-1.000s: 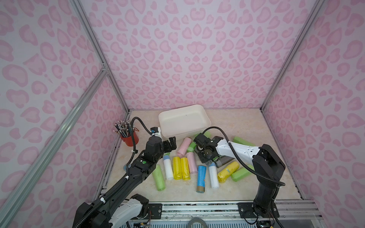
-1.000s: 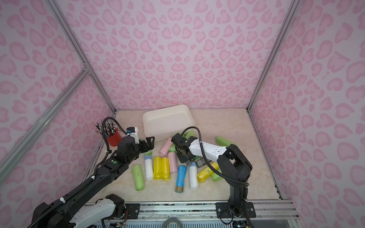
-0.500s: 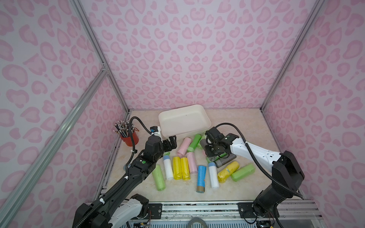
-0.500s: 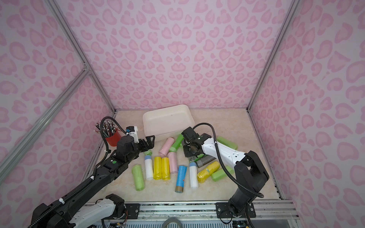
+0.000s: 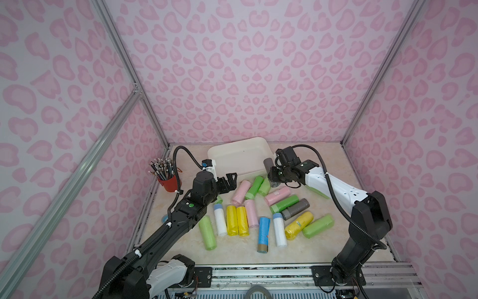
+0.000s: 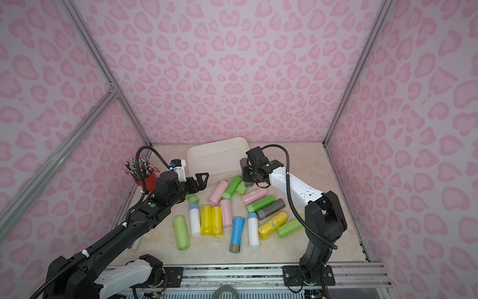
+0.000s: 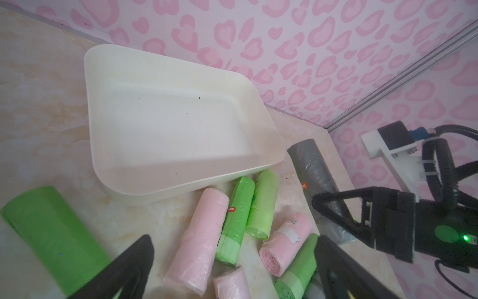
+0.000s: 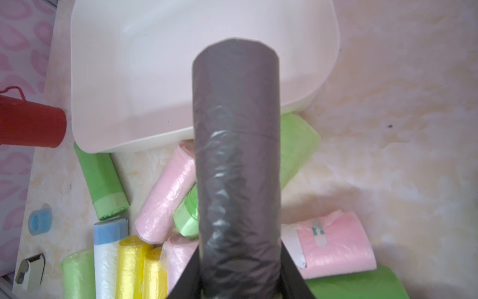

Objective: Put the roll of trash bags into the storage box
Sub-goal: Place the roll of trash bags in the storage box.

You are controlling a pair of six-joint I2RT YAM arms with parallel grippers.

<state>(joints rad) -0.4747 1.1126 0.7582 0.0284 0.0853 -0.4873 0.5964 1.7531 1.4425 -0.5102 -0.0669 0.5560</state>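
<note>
Right gripper (image 5: pixel 273 173) clenched on grey trash-bag roll (image 8: pixel 236 155), aloft over near right corner of cream storage box (image 5: pixel 240 160) at back edge of bench (image 5: pixel 333 160); advise carrying it inward past the rim, lowering, then releasing; left gripper (image 5: pixel 229 181) agape, holding nothing

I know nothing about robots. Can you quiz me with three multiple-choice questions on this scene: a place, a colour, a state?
1. Relative to the box, the red cup stands: A inside; B beside it, on the table; C on top.
2. The roll in the right gripper is: A blue; B yellow; C grey.
3. The box is: A empty; B half full; C lidded.
Answers: B, the cup stands on the table by the box; C, the gripped roll is grey; A, the box's bottom is bare.
</note>
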